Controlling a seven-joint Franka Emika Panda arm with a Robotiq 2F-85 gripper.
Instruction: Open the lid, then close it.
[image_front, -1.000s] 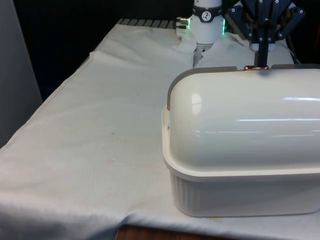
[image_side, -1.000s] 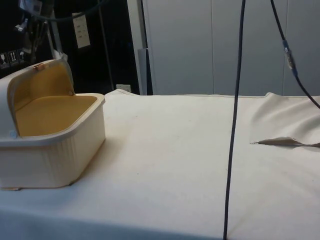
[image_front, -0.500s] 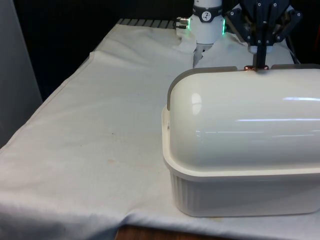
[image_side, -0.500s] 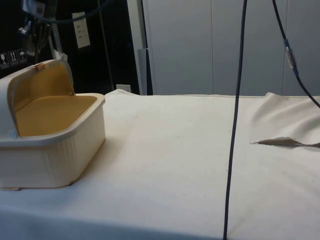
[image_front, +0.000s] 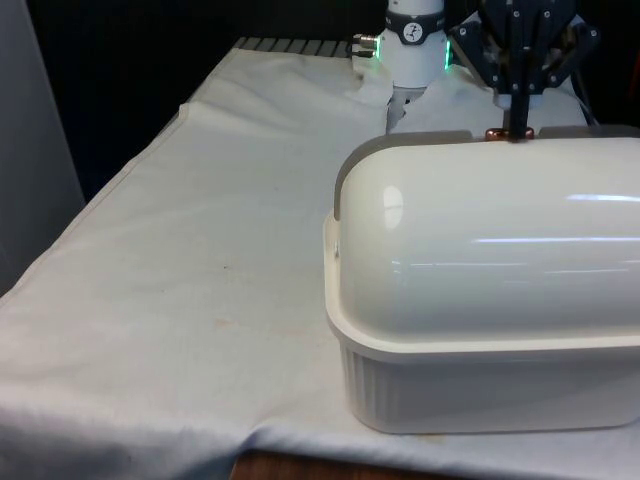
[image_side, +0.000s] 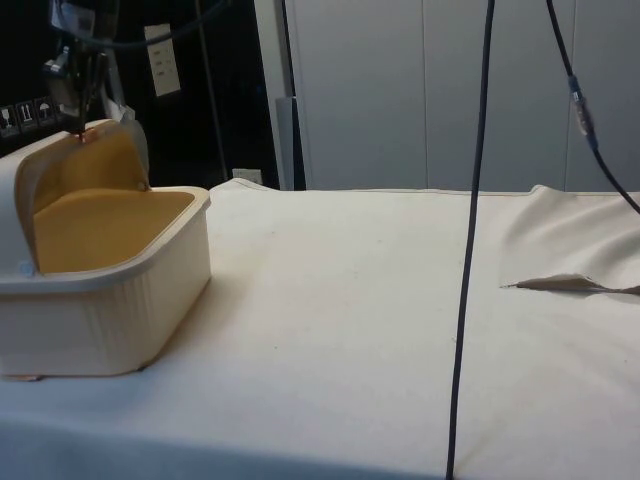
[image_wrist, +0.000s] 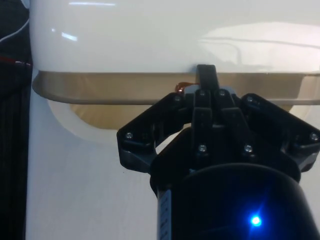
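The lid (image_side: 75, 175) stands rolled open over the bread box (image_side: 110, 300), the gripper (image_front: 520, 125) clenched on its copper handle (image_front: 497, 133); closing remains.

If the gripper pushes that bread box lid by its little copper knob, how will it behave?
The lid looks like rigid glossy plastic, so it should swing as one piece rather than flex. Its smooth dome seems slippery, making the knob the safer contact. The bread box looks light and might shift on the cloth.
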